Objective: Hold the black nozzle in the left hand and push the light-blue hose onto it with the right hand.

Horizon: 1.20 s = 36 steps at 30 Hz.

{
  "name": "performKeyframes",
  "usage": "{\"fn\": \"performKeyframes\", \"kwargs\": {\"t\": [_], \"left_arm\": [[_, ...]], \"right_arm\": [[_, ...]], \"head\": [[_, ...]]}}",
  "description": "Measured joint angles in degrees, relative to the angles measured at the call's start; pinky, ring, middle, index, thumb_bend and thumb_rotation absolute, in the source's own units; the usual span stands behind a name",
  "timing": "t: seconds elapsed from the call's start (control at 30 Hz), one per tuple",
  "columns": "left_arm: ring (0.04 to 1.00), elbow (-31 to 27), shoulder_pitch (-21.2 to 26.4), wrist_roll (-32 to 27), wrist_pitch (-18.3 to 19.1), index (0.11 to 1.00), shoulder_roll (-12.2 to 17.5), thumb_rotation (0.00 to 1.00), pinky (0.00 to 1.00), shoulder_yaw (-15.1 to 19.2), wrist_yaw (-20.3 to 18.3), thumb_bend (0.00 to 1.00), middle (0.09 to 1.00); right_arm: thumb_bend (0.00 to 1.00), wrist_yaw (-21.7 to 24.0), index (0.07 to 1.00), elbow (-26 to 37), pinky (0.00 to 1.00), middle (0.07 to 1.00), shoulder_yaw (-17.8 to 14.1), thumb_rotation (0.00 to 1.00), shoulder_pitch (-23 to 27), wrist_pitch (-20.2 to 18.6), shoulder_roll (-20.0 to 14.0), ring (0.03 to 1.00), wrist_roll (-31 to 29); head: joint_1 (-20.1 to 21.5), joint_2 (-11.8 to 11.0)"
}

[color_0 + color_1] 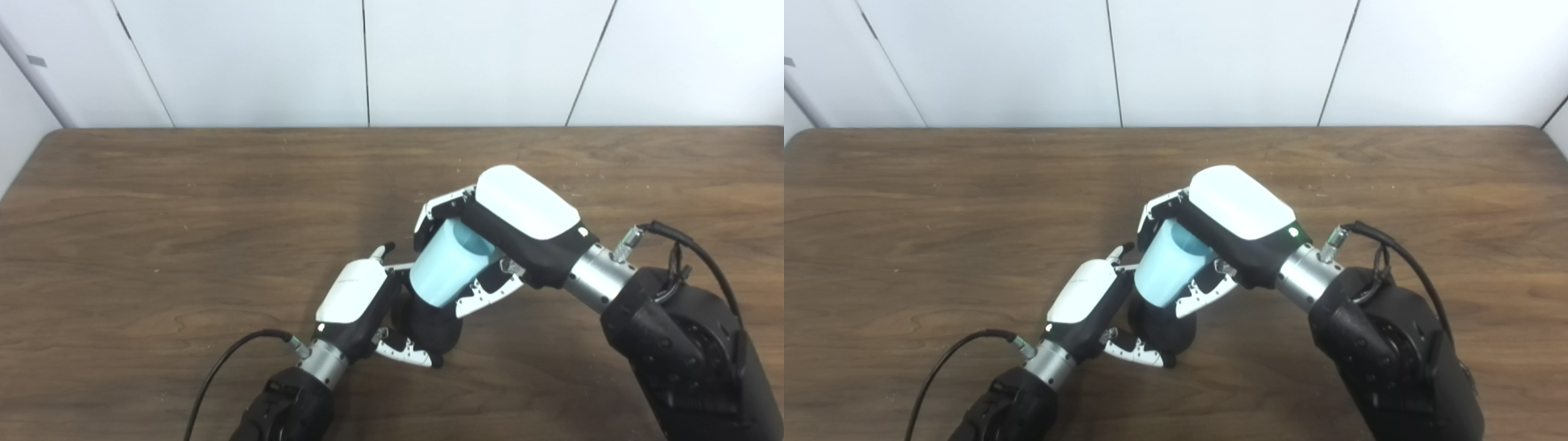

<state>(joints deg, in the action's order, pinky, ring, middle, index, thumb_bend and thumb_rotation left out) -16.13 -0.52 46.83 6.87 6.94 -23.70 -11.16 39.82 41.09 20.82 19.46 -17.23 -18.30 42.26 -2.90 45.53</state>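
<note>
Looking down from the robot's head at a dark brown wooden table (pixel 153 233) set against a white panelled wall (pixel 257 61); both arms rise from the bottom edge and meet near the table's middle, a little toward the robot. Left hand (pixel 361 303), white-backed with black sides, is curled around the black nozzle (pixel 432 327); its fingers (pixel 404 354) wrap the near lower side of that rounded dark piece, and one fingertip pokes up behind the hand; so the hand is clamped on the nozzle, which sits low, close to the tabletop; whether it touches the wood cannot be told. Right hand (pixel 1228 226) comes in higher from the right, tilted down toward the left; its fingers and thumb are wrapped around the light-blue hose (pixel 1167 269), a short, wide, pale tube that looks like a tapered sleeve. Hose is tilted, upper end open to view beside the right palm, lower end meeting the top of the nozzle; how far it overlaps the nozzle cannot be seen. A black cable (pixel 226 361) trails from the left wrist; another cable (pixel 1396 257) loops over the right forearm.
</note>
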Motion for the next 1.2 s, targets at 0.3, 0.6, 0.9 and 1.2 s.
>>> {"fn": "performKeyframes", "kwargs": {"t": [0.3,0.6,0.9,1.2], "left_arm": [[0.666,0.0,-0.1,0.4,0.0,0.493,-0.3,0.0,1.0,-0.2,0.0,0.52,0.486],[0.666,-0.1,-0.2,0.7,1.1,0.491,-1.0,0.0,1.0,-0.6,-0.1,0.52,0.487],[0.683,-0.2,-0.2,1.4,1.6,0.491,-1.3,0.0,1.0,-1.0,0.0,0.52,0.488],[0.683,-0.3,-0.3,2.1,2.0,0.488,-1.5,0.0,1.0,-1.0,-0.1,0.52,0.493]], "right_arm": [[0.49,1.7,0.527,0.0,0.31,0.532,2.3,0.0,2.1,4.0,-2.4,0.428,1.2],[0.49,6.2,0.532,-1.0,0.27,0.547,4.1,0.0,6.2,6.5,-4.9,0.422,1.2],[0.49,9.4,0.522,-1.3,0.28,0.547,4.5,0.0,7.7,6.7,-5.0,0.428,1.7],[0.49,9.8,0.529,-3.0,0.28,0.536,4.4,0.0,8.0,6.8,-4.4,0.425,0.9]], "head": [[-0.1,0.3],[0.1,0.6],[-0.1,0.9],[-0.3,1.1]]}}
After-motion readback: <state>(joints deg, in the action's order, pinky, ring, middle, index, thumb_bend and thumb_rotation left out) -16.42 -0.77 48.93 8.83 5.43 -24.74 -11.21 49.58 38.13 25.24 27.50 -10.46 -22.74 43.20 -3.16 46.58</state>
